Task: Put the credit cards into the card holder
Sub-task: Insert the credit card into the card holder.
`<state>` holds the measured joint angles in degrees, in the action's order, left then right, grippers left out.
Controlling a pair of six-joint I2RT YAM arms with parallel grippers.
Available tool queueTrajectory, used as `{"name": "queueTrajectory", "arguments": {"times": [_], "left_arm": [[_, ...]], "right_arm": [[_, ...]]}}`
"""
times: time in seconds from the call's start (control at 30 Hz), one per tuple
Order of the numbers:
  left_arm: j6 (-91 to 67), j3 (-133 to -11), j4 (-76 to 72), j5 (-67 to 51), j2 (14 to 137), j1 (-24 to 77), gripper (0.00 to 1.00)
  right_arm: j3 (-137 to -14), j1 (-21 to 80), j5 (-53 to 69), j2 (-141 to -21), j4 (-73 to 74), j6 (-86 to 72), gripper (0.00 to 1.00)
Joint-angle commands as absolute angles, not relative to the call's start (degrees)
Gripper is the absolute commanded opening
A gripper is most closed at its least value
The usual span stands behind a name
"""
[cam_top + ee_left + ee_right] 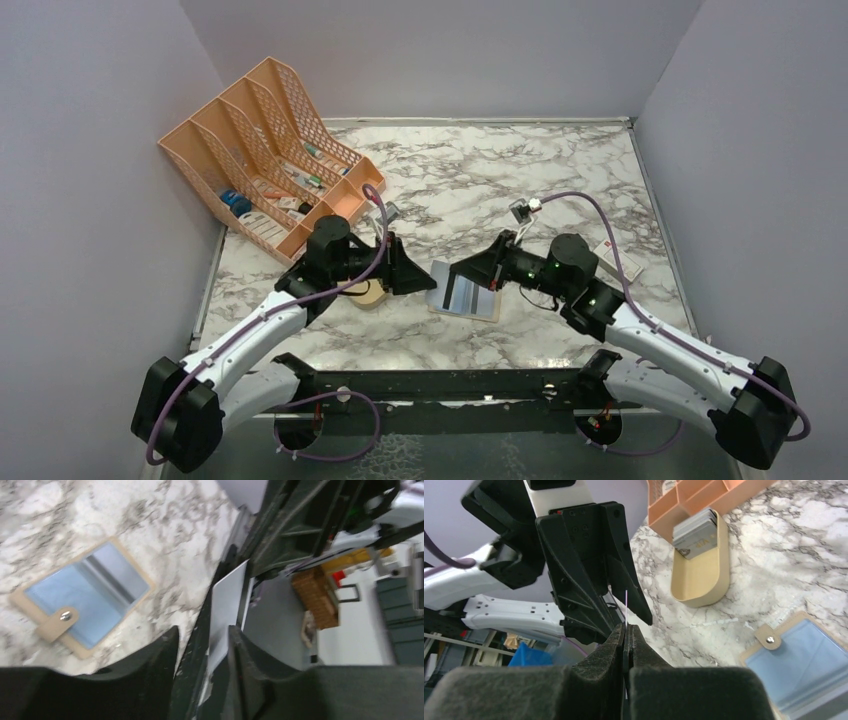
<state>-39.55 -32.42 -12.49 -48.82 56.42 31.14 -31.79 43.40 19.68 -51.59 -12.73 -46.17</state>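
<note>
Card (227, 605) pinched between right fingers (599, 672), left fingers (160, 662) apart

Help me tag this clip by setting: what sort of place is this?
Probably a lab robot cell dressed as a desk: marble-patterned tabletop, plain walls enclosing three sides, and an orange file rack.

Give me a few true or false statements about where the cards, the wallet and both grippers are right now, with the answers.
1. The card holder lies open on the marble table. True.
2. The right gripper is shut on a credit card. True.
3. The beige dish is empty. False: a stack of cards rests in it.
4. The left gripper is clamped shut. False: its fingers stand apart, one on each side of the held card.
</note>
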Motion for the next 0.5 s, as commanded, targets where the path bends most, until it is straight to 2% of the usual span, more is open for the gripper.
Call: {"name": "queueTrajectory", "arguments": {"times": [0.0, 0.2, 0.27, 0.37, 0.47], "left_arm": [[-25.85, -39.09, 3.40, -41.96, 58.26, 31.20, 0.50], [-17.50, -43.83, 11.03, -31.42, 60.86, 31.23, 0.60], [-16.78, -44.11, 11.23, -31.07, 61.96, 31.20, 0.60], [-14.65, -44.21, 12.46, -28.71, 63.48, 31.42, 0.47], [-11.99, -44.48, 14.26, -27.26, 64.19, 31.91, 0.44]], "right_arm": [[-32.22, 43.42, 14.58, -50.07, -5.34, -43.36, 0.01], [-34.70, 43.42, 6.64, -52.24, 4.82, -37.75, 0.01], [-34.57, 43.40, 4.63, -53.71, 6.50, -37.18, 0.01], [-33.83, 43.33, 3.69, -56.10, 6.39, -35.92, 0.01], [-34.33, 42.69, 2.97, -59.51, 8.09, -34.77, 0.01]]}}
